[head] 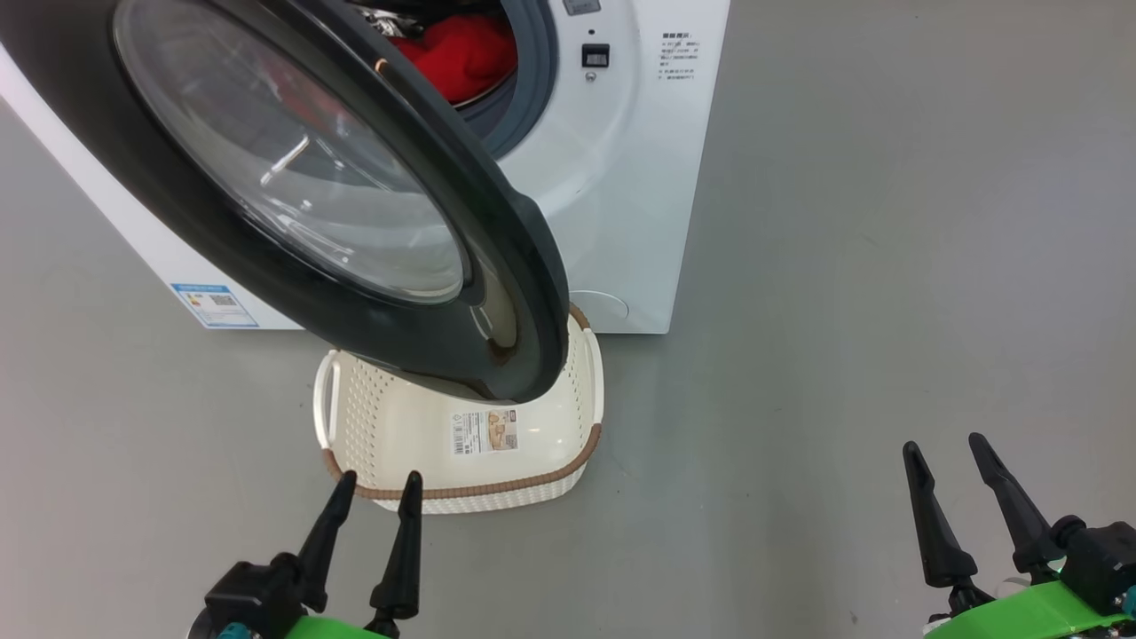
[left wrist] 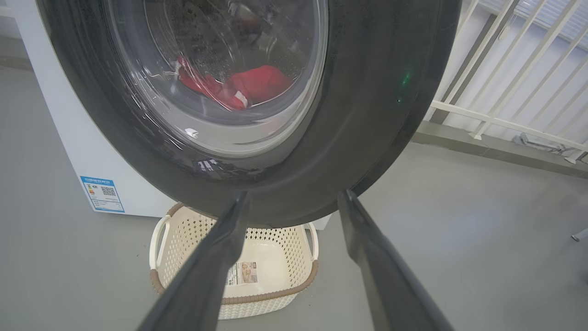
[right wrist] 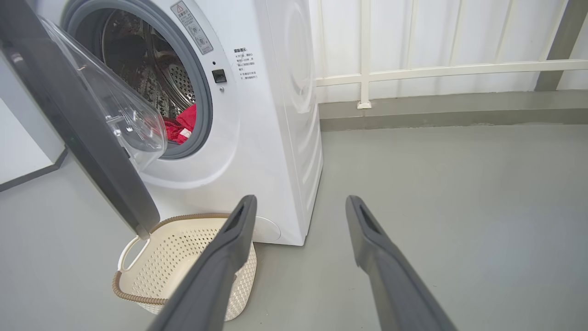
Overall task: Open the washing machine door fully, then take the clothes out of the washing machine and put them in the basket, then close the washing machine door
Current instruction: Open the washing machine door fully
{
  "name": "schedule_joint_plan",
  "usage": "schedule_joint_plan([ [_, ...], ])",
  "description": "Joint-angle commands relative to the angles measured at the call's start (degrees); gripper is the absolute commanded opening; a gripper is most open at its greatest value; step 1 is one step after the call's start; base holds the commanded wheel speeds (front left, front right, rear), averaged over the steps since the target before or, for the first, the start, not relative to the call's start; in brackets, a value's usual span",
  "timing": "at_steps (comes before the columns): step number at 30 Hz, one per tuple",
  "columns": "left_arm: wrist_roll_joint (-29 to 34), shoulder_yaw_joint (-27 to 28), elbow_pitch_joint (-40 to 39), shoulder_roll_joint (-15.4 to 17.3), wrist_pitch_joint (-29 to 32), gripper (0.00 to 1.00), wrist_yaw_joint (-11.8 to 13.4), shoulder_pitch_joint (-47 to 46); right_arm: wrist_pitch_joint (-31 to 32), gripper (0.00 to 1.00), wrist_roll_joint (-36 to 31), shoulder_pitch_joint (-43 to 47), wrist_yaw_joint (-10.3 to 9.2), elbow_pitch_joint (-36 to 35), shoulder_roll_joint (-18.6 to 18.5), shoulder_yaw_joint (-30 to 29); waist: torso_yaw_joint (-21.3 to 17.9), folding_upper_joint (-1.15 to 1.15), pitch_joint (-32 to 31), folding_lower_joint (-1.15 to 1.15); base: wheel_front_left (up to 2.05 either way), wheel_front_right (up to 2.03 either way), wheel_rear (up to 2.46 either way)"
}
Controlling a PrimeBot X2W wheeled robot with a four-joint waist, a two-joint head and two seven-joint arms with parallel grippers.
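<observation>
The white washing machine (head: 621, 177) (right wrist: 275, 138) stands on the grey floor. Its black-rimmed glass door (head: 293, 177) (left wrist: 376, 92) (right wrist: 78, 128) is swung partly open over the basket. Red clothes (head: 461, 53) (left wrist: 257, 85) (right wrist: 181, 126) lie inside the steel drum. The cream basket (head: 399, 444) (left wrist: 285, 257) (right wrist: 170, 266) with a brown rim sits on the floor in front of the machine, with nothing in it. My left gripper (head: 377, 484) (left wrist: 294, 197) is open, just in front of the door's lower rim and near the basket. My right gripper (head: 945, 448) (right wrist: 301, 204) is open over bare floor to the right.
A white railing (right wrist: 367, 73) (left wrist: 505, 69) and a low kerb run behind and to the right of the machine. Grey floor (head: 887, 266) stretches to the right of the machine. A blue sticker (head: 213, 306) marks the machine's lower left front.
</observation>
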Motion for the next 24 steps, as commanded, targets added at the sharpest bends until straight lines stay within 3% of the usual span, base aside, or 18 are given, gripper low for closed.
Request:
schedule_joint_plan([
  [1,0.37,1.78,-1.27,0.56,-0.7,1.0,-0.26,-0.13,-0.52,1.0,-0.46,-0.82,0.02,-1.57,-0.72,0.96,0.1,0.0,-0.07,0.0,0.0,0.0,0.0],
  [5,0.32,1.67,-1.26,0.56,-0.7,1.0,-0.24,-0.04,-0.52,1.0,2.43,-1.29,0.02,-1.0,-0.19,2.87,0.38,0.0,-0.19,0.0,0.0,0.0,0.0],
  [6,0.29,1.64,-1.25,0.56,-0.7,1.0,-0.24,-0.01,-0.52,0.82,3.56,-1.62,0.02,-0.93,-0.26,3.72,0.46,0.0,-0.19,0.0,0.0,0.0,0.0],
  [7,0.27,1.6,-1.25,0.56,-0.7,1.0,-0.24,0.02,-0.52,0.33,4.97,-1.98,0.02,-0.77,-0.24,4.51,0.55,0.0,-0.19,0.0,0.0,0.0,0.0],
  [8,0.22,1.55,-1.25,0.56,-0.7,1.0,-0.23,0.03,-0.52,0.0,6.6,-2.51,0.02,-0.8,-0.11,5.04,0.66,0.0,-0.16,0.0,0.0,0.0,0.0],
  [13,-0.2,1.2,-1.32,0.56,-0.7,1.0,-0.03,0.05,-0.52,0.0,13.83,-6.82,0.02,-2.46,-0.41,8.76,1.57,0.0,0.01,0.0,0.0,0.0,0.0],
  [19,-0.47,0.89,-1.45,0.56,-0.7,1.0,0.12,-0.01,-0.52,0.0,20.0,-11.34,0.02,-4.33,0.21,9.11,2.59,0.0,0.19,0.0,0.0,0.0,0.0],
  [24,-0.71,0.12,-1.41,0.56,-0.7,1.0,0.09,-0.21,-0.52,0.0,32.1,-16.31,0.02,-5.36,1.24,9.63,4.06,0.0,0.49,0.0,0.0,0.0,0.0],
])
